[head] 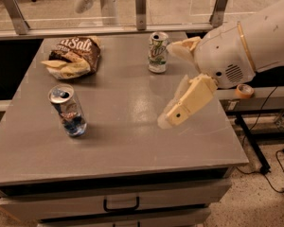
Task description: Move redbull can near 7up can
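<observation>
The redbull can [68,110], slim and silver with blue patches, stands upright at the front left of the grey table [123,141]. The 7up can [157,52], white with green lettering, stands upright at the back right of the table. My gripper [168,85] hangs over the right part of the table, just right of and in front of the 7up can and far right of the redbull can. Its two cream fingers [189,100] are spread apart with nothing between them.
A brown chip bag [73,56] lies at the back left of the table. A glass rail with metal posts [141,6] runs behind the table. A drawer handle [120,205] is below the front edge. Cables lie on the floor at the right [274,174].
</observation>
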`<state>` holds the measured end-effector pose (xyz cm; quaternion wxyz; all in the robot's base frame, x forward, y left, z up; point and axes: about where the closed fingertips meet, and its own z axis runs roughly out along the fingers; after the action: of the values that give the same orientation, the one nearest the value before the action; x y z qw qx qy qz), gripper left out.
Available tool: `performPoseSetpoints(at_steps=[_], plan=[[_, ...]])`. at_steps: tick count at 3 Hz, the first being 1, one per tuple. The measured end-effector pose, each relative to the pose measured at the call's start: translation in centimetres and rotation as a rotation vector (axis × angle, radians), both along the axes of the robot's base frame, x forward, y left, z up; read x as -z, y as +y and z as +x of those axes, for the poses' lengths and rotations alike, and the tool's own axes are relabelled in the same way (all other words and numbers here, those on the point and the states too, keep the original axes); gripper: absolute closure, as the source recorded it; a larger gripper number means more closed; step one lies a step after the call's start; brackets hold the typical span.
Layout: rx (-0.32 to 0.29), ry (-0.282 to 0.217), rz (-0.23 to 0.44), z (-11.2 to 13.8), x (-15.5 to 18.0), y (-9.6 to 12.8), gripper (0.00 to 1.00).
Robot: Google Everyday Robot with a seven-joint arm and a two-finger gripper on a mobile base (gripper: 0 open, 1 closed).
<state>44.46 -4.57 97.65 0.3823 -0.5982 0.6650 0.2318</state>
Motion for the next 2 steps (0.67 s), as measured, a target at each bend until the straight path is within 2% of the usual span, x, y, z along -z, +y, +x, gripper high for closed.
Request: performPoseSetpoints(at_steps=[1,2], plan=[[-0.055,0.025,0.123,-0.3,2.7,4.2,0.00],[-0.133,0.015,0.259,0.2,4.3,9.9,0.00]])
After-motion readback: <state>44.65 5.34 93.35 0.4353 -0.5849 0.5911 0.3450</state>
